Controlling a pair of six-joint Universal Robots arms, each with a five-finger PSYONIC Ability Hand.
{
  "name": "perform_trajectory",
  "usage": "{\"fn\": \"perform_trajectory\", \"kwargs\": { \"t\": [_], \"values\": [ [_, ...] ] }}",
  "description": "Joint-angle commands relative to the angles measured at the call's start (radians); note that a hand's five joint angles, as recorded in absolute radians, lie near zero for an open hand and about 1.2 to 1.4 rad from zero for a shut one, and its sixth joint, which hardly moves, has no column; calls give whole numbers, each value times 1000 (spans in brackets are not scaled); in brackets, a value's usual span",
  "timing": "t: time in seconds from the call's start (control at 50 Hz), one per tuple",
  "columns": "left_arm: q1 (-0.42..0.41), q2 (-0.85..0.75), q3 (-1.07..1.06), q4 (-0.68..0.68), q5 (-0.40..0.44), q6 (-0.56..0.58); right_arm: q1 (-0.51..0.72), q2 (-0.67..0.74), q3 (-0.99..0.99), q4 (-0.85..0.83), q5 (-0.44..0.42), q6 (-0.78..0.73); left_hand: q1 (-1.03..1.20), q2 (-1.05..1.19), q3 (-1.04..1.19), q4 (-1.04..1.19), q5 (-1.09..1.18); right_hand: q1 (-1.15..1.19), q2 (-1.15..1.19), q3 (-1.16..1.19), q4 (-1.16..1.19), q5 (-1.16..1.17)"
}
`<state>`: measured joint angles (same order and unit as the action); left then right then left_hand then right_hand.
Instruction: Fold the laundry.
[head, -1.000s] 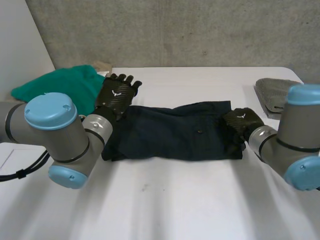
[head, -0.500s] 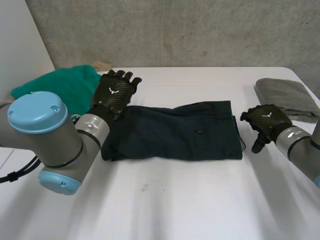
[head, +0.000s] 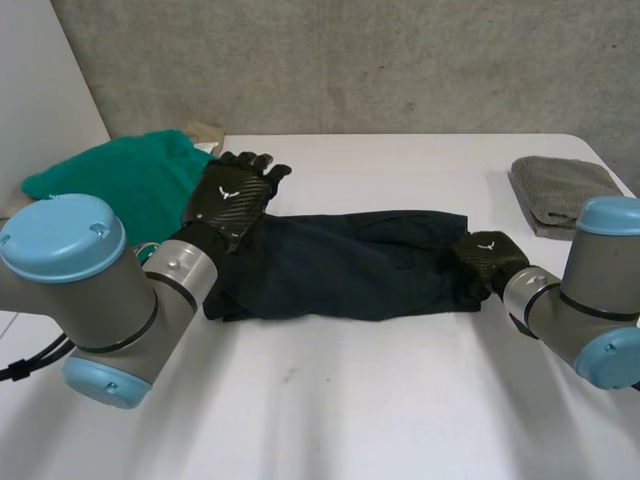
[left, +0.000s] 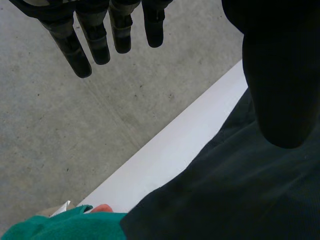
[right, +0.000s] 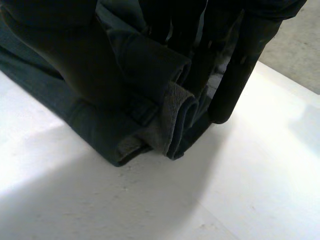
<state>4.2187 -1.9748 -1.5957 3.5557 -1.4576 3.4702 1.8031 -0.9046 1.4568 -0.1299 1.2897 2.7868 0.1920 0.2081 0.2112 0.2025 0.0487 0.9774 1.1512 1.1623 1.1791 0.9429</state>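
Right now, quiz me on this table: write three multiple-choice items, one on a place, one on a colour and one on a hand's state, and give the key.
1. Where does the grey towel lie on the table?
A) in the middle
B) at the far right side
C) over the near edge

2. What colour is the cloth bunched beside the left hand?
A) red
B) yellow
C) green

3. What is the right hand doing?
A) lying open on bare table
B) pinching the dark garment's end
C) holding a cup

Key: 1 B, the head view shows it folded by the far right corner. 2 C, it is plainly green in the head and left wrist views. 3 B, the right wrist view shows thumb and fingers on either side of the garment's rolled edge.
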Motion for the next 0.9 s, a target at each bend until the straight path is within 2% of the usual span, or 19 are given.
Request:
{"fn": "perform_trajectory", "kwargs": {
  "t": [0.02, 0.06, 0.16, 0.32, 0.38, 0.44, 0.48, 0.54, 0.56, 0.64, 0.72, 0.74, 0.76, 0.78, 0.82, 0.84, 0.86, 0.88, 0.9],
  "values": [
    [3, 14, -3, 0, -1, 0, -7, -95, 53, -66, 83, -10, -17, -34, -37, -28, -49, 419, 245, 234, 217, 279],
    [3, 31, -4, 0, -1, 0, -14, -154, 66, -62, 95, -22, -17, -34, -37, -28, -49, 419, 245, 234, 217, 279],
    [3, 51, -18, 0, -1, 0, -93, -183, 97, -44, 102, -117, -17, -34, -37, -28, -49, 419, 245, 234, 217, 279],
    [6, 88, -47, 0, -1, 0, -139, -195, 94, -34, 122, -447, -17, -34, -37, -28, -49, 419, 245, 234, 217, 279],
    [6, 96, -47, 0, -3, -3, -67, -217, 70, -57, 108, -515, -17, -34, -37, -28, -49, 419, 245, 234, 217, 279],
    [6, 103, -46, 0, -4, -3, 79, -228, 19, -102, 79, -536, -17, -34, -37, -28, -49, 419, 245, 234, 217, 279],
    [6, 109, -47, 0, -4, -3, 178, -223, -2, -138, 21, -538, -17, -34, -37, -28, -49, 419, 245, 234, 217, 279],
    [4, 123, -52, -2, -7, -3, 260, -203, -7, -165, -58, -547, -17, -34, -37, -28, -49, 419, 245, 234, 217, 279],
    [6, 125, -55, -2, -7, -3, 304, -173, -12, -172, -120, -565, -17, -34, -37, -28, -49, 419, 245, 234, 217, 279],
    [6, 136, -64, 0, -12, -10, 392, -78, -35, -142, -225, -645, -17, -34, -37, -28, -49, 419, 245, 234, 217, 279],
    [21, 137, -66, 2, -13, -20, 441, -11, -85, -103, -230, -711, -17, -34, -37, -28, -49, 419, 245, 234, 217, 279],
    [27, 137, -63, 3, -13, -25, 446, -11, -91, -100, -231, -707, -17, -34, -37, -28, -49, 344, 170, 159, 143, 204],
    [32, 137, -58, 6, -13, -28, 450, -14, -98, -100, -228, -699, -17, -34, -37, -28, -49, 160, -13, -24, -41, 20],
    [35, 137, -53, 6, -13, -31, 452, -22, -107, -100, -221, -670, -17, -34, -37, -28, -49, -269, -442, -453, -470, -409],
    [47, 136, -38, 9, -13, -45, 444, -37, -108, -100, -216, -601, -17, -34, -37, -28, -49, -691, -865, -876, -892, -831],
    [50, 136, -27, 11, -13, -52, 441, -46, -110, -102, -216, -558, -17, -34, -37, -28, -49, -803, -977, -988, -1005, -943],
    [50, 136, -17, 11, -12, -57, 437, -59, -110, -102, -216, -503, -17, -34, -37, -28, -49, -803, -977, -988, -1005, -943],
    [52, 133, 9, 11, -13, -69, 423, -107, -102, -105, -204, -319, -17, -34, -37, -28, -49, -803, -977, -988, -1005, -943],
    [50, 133, 23, 11, -13, -74, 420, -122, -98, -103, -202, -262, -17, -34, -37, -28, -49, -803, -977, -988, -1005, -943]
  ]
}}
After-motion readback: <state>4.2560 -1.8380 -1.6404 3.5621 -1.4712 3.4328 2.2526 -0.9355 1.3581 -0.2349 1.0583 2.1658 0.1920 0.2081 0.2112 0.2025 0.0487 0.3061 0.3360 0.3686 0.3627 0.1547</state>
